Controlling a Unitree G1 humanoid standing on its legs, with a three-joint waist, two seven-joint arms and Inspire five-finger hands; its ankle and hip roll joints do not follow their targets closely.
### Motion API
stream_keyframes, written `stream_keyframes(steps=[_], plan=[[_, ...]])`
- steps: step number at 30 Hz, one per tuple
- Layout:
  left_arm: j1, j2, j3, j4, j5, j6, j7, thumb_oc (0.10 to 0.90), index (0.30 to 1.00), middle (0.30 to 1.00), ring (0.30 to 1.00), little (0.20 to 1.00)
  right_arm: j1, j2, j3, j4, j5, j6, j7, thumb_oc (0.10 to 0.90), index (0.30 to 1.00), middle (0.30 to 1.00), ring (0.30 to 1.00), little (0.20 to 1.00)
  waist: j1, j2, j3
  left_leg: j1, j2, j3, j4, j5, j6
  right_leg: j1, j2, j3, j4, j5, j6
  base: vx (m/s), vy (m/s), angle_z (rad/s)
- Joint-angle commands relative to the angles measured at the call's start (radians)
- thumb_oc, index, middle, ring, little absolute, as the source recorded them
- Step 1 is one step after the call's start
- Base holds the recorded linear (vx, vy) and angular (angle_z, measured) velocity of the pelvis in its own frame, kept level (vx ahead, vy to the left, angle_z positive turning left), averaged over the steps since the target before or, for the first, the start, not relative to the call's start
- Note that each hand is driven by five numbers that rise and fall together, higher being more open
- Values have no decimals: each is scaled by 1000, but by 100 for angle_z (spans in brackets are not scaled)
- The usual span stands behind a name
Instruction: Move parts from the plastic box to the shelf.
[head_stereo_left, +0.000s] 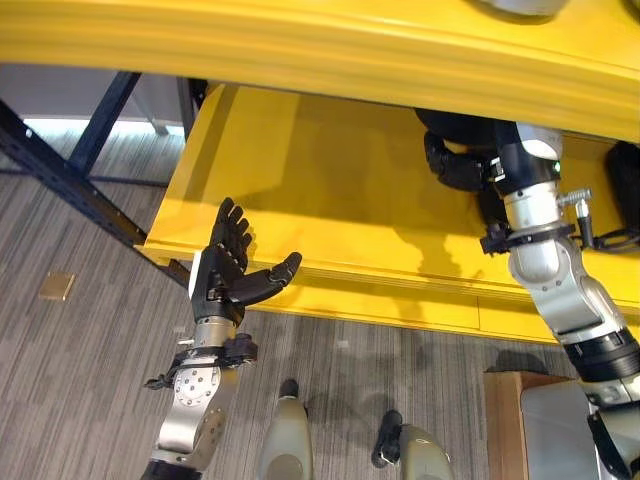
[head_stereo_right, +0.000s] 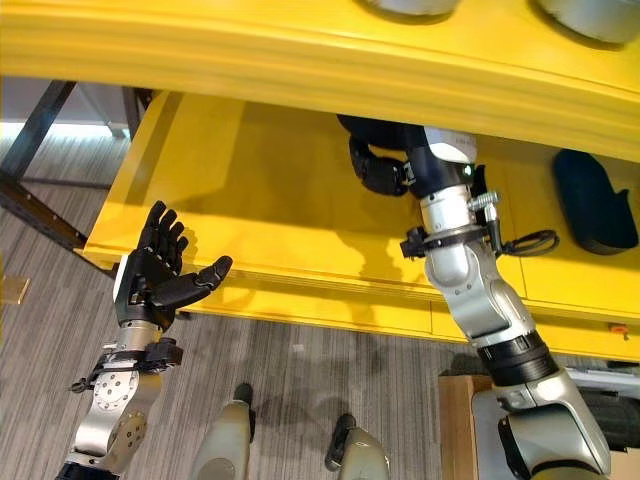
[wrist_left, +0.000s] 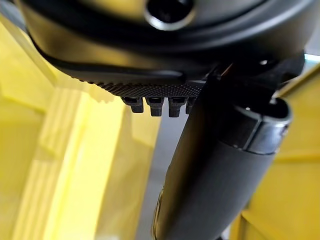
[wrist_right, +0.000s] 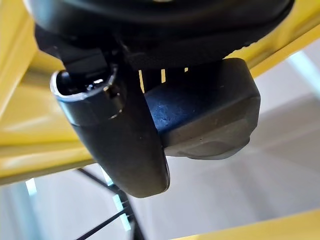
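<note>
My right hand (head_stereo_right: 384, 168) reaches into the lower level of the yellow shelf (head_stereo_left: 300, 190), just under the upper board's front edge. In the right wrist view its thumb (wrist_right: 115, 135) and fingers are curled on a dark, rounded part (wrist_right: 210, 115). That part hangs above the shelf board; whether it touches the board I cannot tell. My left hand (head_stereo_left: 228, 270) stands open in front of the shelf's front left corner, fingers straight and thumb spread, holding nothing.
Another dark part (head_stereo_right: 592, 210) lies on the lower shelf board to the right of my right arm. Grey rounded parts (head_stereo_right: 600, 15) sit on the upper level. A blue rack frame (head_stereo_left: 60, 170) stands at the left, a brown box (head_stereo_left: 500, 420) at the lower right.
</note>
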Motion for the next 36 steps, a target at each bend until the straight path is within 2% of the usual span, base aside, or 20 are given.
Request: stream_keyframes(steps=[1, 8, 12, 15, 26, 28, 36], plan=[[-26, 70, 41, -146, -1, -123, 11, 900, 1000, 1000, 1000, 1000, -224, -43, 2, 6, 62, -46, -48, 400, 300, 300, 300, 300, 19, -20, -71, -38, 32, 8, 112, -70, 10, 76, 4, 79, 23, -69, -14, -23, -9, 26], [-27, 81, 46, -161, -12, -127, 20, 900, 1000, 1000, 1000, 1000, -429, -48, 134, 175, 100, -24, -43, 400, 300, 300, 300, 300, 45, -10, -48, -98, 27, -17, 211, -116, 22, 12, 1, 88, 142, -126, -30, -16, -7, 8], [-37, 89, 38, -165, -12, -130, 23, 900, 1000, 1000, 1000, 1000, -481, -24, 172, 240, 110, -16, -44, 400, 300, 300, 300, 300, 53, -4, -40, -118, 24, -25, 239, -129, 24, -7, -3, 88, 175, -145, -33, -13, -4, 3], [-47, 92, 28, -169, -18, -134, 32, 900, 1000, 1000, 1000, 1000, -535, 16, 208, 367, 134, -2, -52, 400, 300, 300, 300, 300, 59, 4, -28, -149, 17, -35, 265, -137, 28, -37, -7, 89, 207, -156, -36, -15, -1, 0], [-69, 101, 9, -172, -6, -148, 47, 900, 1000, 1000, 1000, 1000, -581, 110, 268, 665, 188, 19, -63, 400, 300, 300, 300, 300, 59, 20, -19, -182, 13, -44, 287, -139, 32, -69, -10, 91, 237, -163, -41, -6, 0, 0], [-82, 105, 1, -175, 1, -150, 52, 900, 1000, 1000, 1000, 1000, -582, 148, 279, 755, 206, 24, -59, 400, 300, 300, 300, 300, 56, 27, -15, -190, 11, -47, 293, -139, 31, -78, -11, 92, 246, -164, -40, -20, 10, 0], [-105, 111, -18, -177, 13, -152, 56, 900, 1000, 1000, 1000, 1000, -579, 232, 280, 922, 242, 28, -59, 400, 300, 300, 300, 300, 53, 42, -10, -198, 9, -49, 296, -138, 33, -89, -10, 98, 251, -162, -41, 0, 0, 0]])
